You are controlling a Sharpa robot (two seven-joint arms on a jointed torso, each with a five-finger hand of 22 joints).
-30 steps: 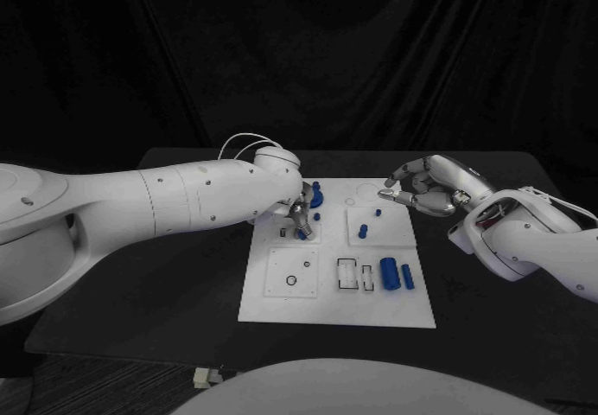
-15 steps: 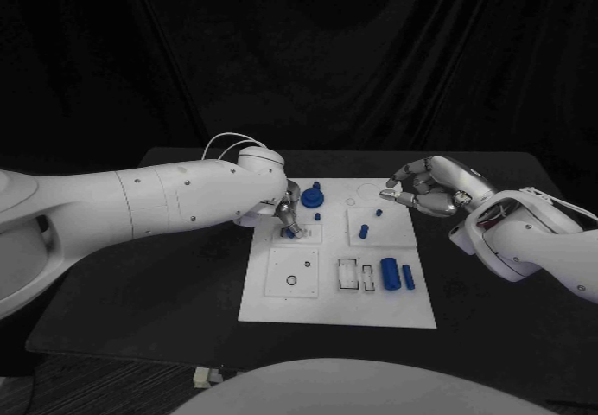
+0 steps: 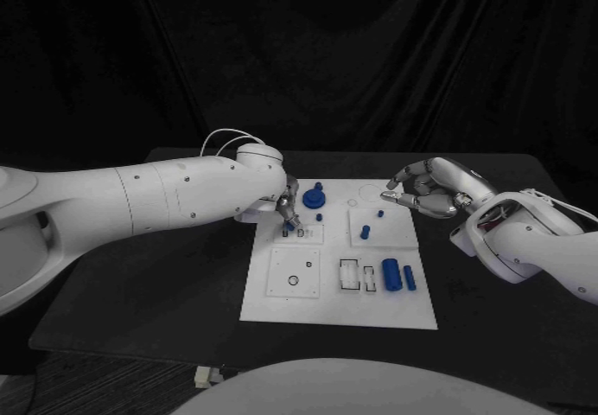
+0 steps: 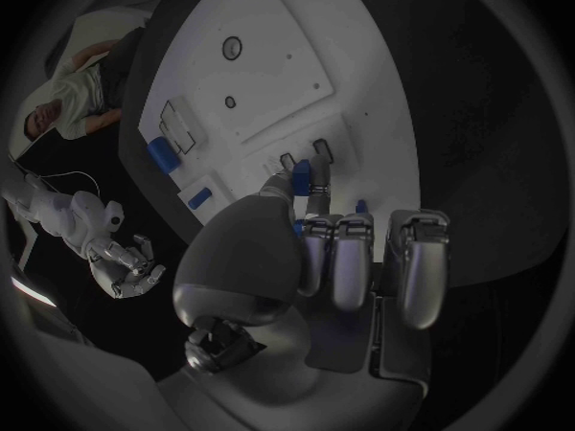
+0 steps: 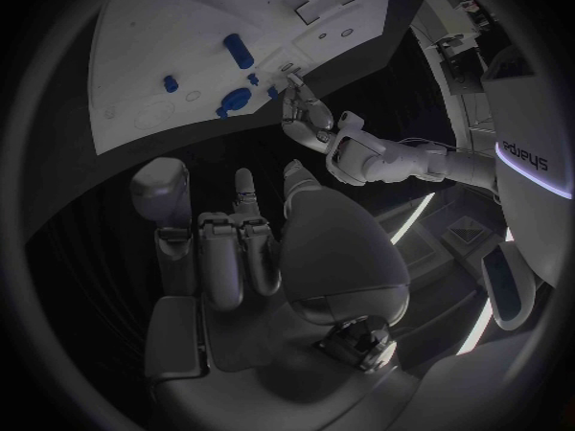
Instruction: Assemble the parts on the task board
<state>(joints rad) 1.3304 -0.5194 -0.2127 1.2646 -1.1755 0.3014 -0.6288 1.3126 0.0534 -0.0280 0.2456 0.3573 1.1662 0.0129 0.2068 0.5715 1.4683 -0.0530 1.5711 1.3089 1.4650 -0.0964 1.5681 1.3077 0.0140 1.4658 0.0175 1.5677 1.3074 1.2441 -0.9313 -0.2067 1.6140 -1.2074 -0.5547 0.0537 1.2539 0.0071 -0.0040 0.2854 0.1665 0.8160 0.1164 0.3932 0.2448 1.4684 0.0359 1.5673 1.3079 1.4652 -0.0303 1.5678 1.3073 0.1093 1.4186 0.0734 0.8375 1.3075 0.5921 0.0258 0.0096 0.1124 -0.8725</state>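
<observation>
My left robot hand [image 3: 289, 213] pinches a small blue part [image 4: 302, 174] over the task board [image 3: 299, 303]; my right robot hand [image 3: 428, 191] hovers half-curled, holding nothing.

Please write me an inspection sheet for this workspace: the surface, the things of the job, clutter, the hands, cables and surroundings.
Surface: black table, with the white task board lying in its middle.
Job's things: a blue cylinder and a thinner blue rod lie side by side on the board's right part; a blue knob stands near its far edge; a small blue peg lies nearer the middle.
Clutter: nothing seen.
Hands: left hand pinches a small blue part at the board's far left slots; right hand hovers over the board's far right corner, fingers curled, holding nothing.
Cables: a white cable loop at the left wrist.
Surroundings: black curtain behind.
</observation>
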